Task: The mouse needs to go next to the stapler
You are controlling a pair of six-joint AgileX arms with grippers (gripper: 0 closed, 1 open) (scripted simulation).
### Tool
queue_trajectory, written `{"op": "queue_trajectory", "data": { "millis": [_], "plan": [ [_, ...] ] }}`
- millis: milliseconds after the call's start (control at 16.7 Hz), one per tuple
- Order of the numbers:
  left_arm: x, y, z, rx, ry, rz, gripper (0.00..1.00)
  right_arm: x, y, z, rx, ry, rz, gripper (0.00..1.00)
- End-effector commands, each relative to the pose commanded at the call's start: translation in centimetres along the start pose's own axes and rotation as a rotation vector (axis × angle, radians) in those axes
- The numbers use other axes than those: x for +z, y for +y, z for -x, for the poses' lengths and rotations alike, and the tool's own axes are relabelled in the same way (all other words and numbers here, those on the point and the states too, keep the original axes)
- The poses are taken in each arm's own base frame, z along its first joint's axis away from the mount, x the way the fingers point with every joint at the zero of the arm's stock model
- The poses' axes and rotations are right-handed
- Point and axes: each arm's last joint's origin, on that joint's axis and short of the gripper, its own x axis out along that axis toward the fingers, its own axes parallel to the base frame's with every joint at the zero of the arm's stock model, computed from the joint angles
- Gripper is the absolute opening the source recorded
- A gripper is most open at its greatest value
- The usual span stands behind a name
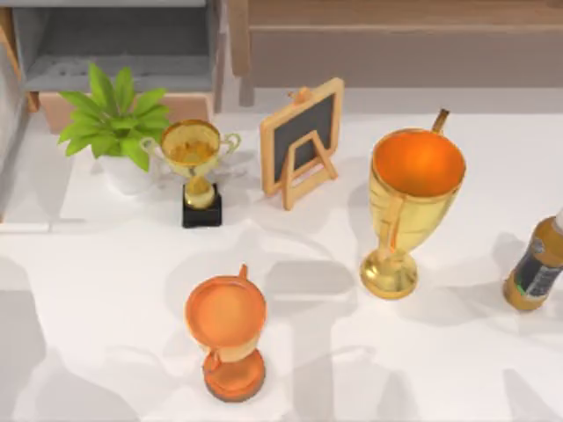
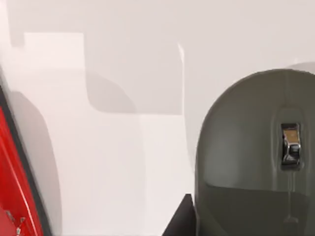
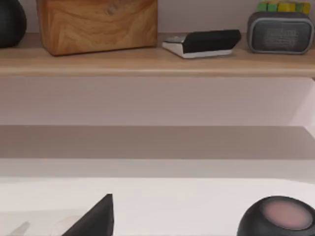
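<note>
Grey mouse (image 2: 246, 157) cut off beside red stapler (image 2: 12, 187)

Black angular end effector (image 2: 179, 219) tip, matte finish.

Grey mouse (image 2: 256, 162) flat on white table; red stapler (image 2: 15, 196) nearby.

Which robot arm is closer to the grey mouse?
Left, most likely. The left arm's wrist camera sits right over the grey mouse, its fingertip beside it. The right arm's faces a wooden shelf instead.
</note>
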Motion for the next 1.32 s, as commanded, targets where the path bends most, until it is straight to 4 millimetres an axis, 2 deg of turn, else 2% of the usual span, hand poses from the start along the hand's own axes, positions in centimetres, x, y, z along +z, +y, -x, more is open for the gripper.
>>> {"op": "queue_trajectory", "data": {
  "millis": [840,1320],
  "plan": [
    [0.6,0.4,0.9,0.044,-0.07,0.0,0.0,0.0,0.0,0.0,0.0,0.0,0.0,1.0],
    [0.2,0.2,-0.8,0.016,-0.026,0.003,0.0,0.0,0.0,0.0,0.0,0.0,0.0,1.0]
  ]
}}
